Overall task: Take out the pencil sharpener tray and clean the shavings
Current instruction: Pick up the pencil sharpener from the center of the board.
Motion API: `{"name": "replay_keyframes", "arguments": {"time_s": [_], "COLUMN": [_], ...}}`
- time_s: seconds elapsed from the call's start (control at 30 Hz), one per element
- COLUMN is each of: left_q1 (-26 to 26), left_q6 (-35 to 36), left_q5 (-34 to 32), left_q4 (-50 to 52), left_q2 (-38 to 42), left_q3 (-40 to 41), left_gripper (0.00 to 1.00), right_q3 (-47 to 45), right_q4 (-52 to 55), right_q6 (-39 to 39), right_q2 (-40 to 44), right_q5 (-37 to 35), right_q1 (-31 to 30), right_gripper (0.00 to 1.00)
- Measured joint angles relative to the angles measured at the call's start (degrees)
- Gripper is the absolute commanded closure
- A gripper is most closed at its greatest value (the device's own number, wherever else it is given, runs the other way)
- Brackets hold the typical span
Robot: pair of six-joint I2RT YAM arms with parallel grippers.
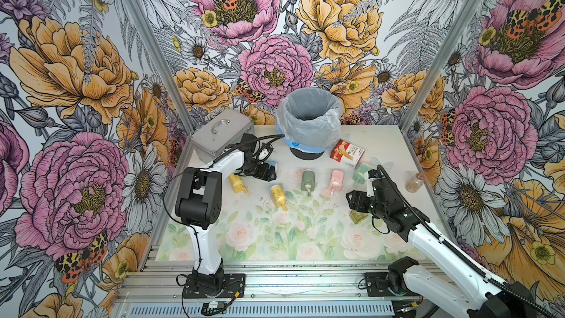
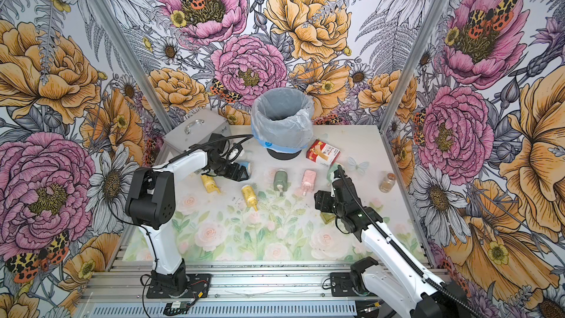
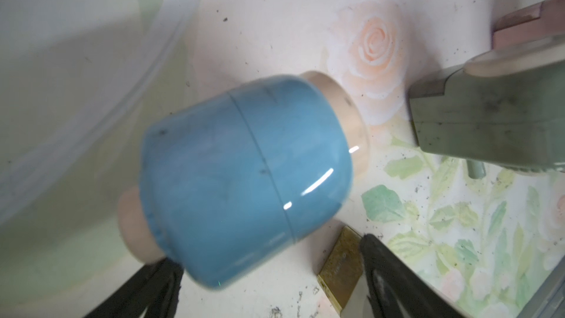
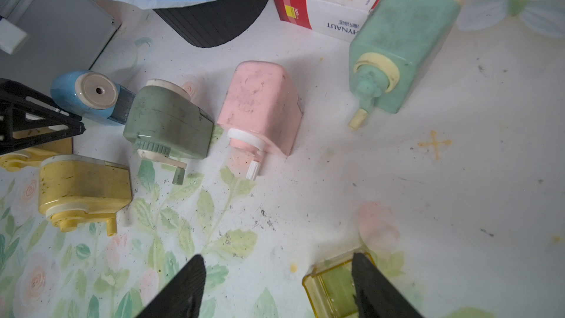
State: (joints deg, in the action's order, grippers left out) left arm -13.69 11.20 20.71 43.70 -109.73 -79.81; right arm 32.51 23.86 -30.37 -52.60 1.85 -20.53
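A blue pencil sharpener (image 3: 244, 178) lies on its side near the bin and is blurred in the left wrist view. My left gripper (image 3: 269, 252) is open with a finger on either side of the sharpener's end, and a gap shows on one side. A clear yellow tray (image 4: 330, 289) lies on the table at front right. My right gripper (image 4: 278, 256) hovers open over it, one fingertip above the tray and nothing between the fingers. Dark shavings (image 4: 266, 221) speckle the mat. In both top views the left gripper (image 1: 272, 172) is at the blue sharpener (image 2: 246, 166).
Other sharpeners lie in a row: two yellow (image 1: 237, 183) (image 1: 277, 195), dark green (image 1: 307, 180), pink (image 1: 336, 180), mint (image 1: 362, 171). The lined bin (image 1: 308, 117) stands at the back, with a metal case (image 1: 220, 131), a red-white box (image 1: 347, 151) and a jar (image 1: 414, 182).
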Motion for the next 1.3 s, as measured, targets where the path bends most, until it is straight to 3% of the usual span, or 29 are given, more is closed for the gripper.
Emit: {"name": "replay_keyframes", "arguments": {"time_s": [0.37,0.5,0.9,1.3], "left_q1": [-1.3,-0.2,1.2,3.6], "left_q6": [-1.9,-1.4,12.1,24.7], "left_q5": [-0.1,-1.8,0.1,6.0], "left_q4": [0.5,0.5,-1.1,-1.9], "left_q2": [7.8,8.9,8.3,0.4], "left_q3": [3.7,3.3,-0.6,-3.5], "left_gripper": [0.09,0.01,0.01,0.01], "right_q3": [0.0,-0.1,-0.1,-0.1], "right_q4": [-0.5,-0.5,-0.5,-0.6], "right_q6": [0.0,0.0,0.0,-0.2], "right_q2": [0.0,0.0,-0.6,-2.7], "right_q5": [0.5,0.6,0.6,0.6], "right_q1": [0.0,0.2,0.3,0.4], "right_gripper": [0.24,0.24,0.24,0.24]}}
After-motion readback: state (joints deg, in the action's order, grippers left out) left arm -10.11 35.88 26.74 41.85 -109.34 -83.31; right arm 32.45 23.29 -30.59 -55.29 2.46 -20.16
